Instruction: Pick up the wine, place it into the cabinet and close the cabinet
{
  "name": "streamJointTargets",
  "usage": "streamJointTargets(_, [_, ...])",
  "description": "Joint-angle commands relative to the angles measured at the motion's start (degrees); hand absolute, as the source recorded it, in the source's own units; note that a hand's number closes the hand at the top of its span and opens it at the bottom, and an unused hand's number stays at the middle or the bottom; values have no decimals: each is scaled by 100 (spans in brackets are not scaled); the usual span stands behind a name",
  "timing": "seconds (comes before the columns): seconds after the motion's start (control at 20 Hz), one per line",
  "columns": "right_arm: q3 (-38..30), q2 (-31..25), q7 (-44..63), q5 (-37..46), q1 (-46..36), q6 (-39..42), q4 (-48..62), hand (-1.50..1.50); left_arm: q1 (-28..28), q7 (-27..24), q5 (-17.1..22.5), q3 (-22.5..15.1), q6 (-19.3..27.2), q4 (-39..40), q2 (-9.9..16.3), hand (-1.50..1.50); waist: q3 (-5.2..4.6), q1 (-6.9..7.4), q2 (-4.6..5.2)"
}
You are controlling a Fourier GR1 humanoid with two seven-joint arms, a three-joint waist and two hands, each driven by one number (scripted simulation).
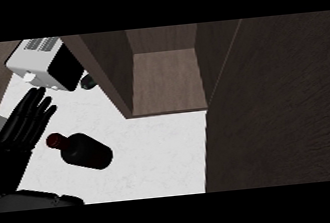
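Desk (164, 148): white, marble-like, faintly mottled, smooth. Cabinet (166, 78): dark brown wood grain, matt; its door (285, 102) the same. Wine bottle (86, 150): dark glass, glossy, with dark red cap. Left hand (17, 130): black, matt, plastic-like. Toaster (45, 65): white casing, glossy black panel.

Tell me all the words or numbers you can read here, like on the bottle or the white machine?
None can be read.
Wine bottle: dark, lying on the white counter, no label showing.
White appliance: only vent slots and a black panel, no letters.
Cabinet: plain wood, open, no signs.
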Motion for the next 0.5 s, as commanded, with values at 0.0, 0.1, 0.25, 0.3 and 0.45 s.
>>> streamJointTargets(0.0, [-73, -171, 604, -66, 169, -34, -1372, -150, 292, -527, -180, -109, -300, 378, -44, -150, 2, 22, 2])
streamJointTargets(0.1, [-16, -153, 634, 41, 204, -77, -1392, -150, 150, -683, -120, 51, -316, 658, -48, -150, 3, 15, 2])
streamJointTargets(0.25, [222, -150, 649, 152, 199, -134, -1469, -150, -41, -1153, -472, -77, -336, 1514, -158, -150, -2, -59, 0])
streamJointTargets(0.3, [80, -122, 531, 111, 174, -148, -1249, -150, -341, -1198, -446, 47, -355, 1760, -100, -150, 3, -26, 11])
streamJointTargets(0.45, [40, -219, 508, -70, 428, -114, -1515, -150, 33, -1613, -607, 117, -405, 1833, -89, -150, 3, -39, -2])
